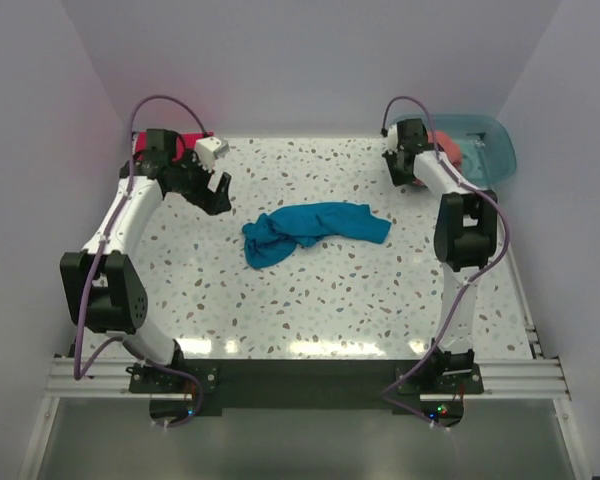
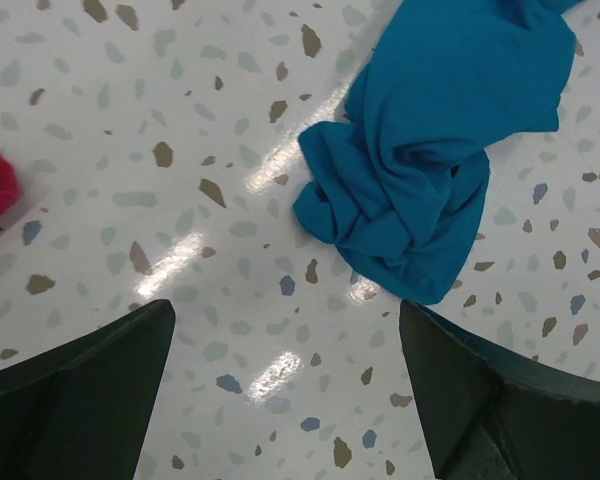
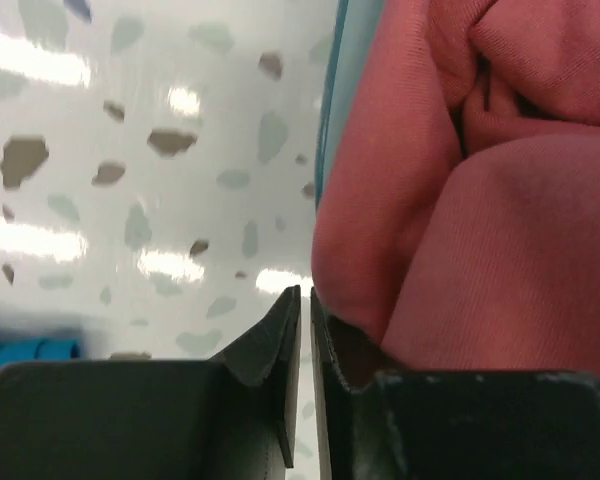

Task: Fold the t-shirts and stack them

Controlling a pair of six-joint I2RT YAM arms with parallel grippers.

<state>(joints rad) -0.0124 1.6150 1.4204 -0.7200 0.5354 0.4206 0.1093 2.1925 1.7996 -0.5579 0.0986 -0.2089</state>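
- Overhead, a teal-blue t-shirt lying crumpled in a long twist near the middle of the speckled table, between both arms. Unfolded, probably waiting to be spread flat.
- Far left corner: a crimson t-shirt, mostly hidden behind the left arm, shape unclear.
- Far right corner: a salmon t-shirt heaped in a translucent teal tub, with the right gripper at the tub's left side, likely to draw that shirt out.
- Left wrist view: left gripper spread wide and holding nothing, hanging over bare table just beside the bunched, creased end of the teal-blue t-shirt. A sliver of crimson cloth at the left edge.
- Right wrist view: fingertips almost together, only a thin slit between them. Soft salmon folds bulging against one finger, beside the tub's rim. No cloth visible in the slit, so no telling whether any is pinched.
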